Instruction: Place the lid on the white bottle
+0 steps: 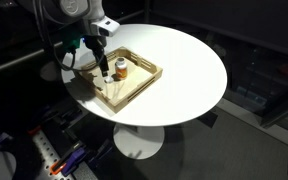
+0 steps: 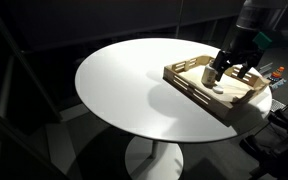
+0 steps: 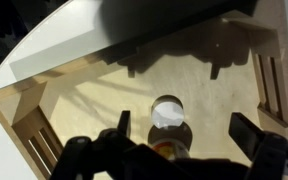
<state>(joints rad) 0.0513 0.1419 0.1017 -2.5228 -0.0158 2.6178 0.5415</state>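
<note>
One white bottle (image 1: 121,68) upright inside the wooden tray (image 3: 84,105) on the round white table (image 1: 194,60), jaws spread wide and holding nothing, hanging low over the tray, a loose pale round lid between the fingers (image 3: 124,128) in the wrist view.

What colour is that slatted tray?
Pale tan: the slatted wooden tray shows best in the wrist view.

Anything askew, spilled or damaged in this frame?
Nothing stands out: the white bottle stands upright in the wooden tray, the gripper is open over the tray, and no spill or damage shows.
</note>
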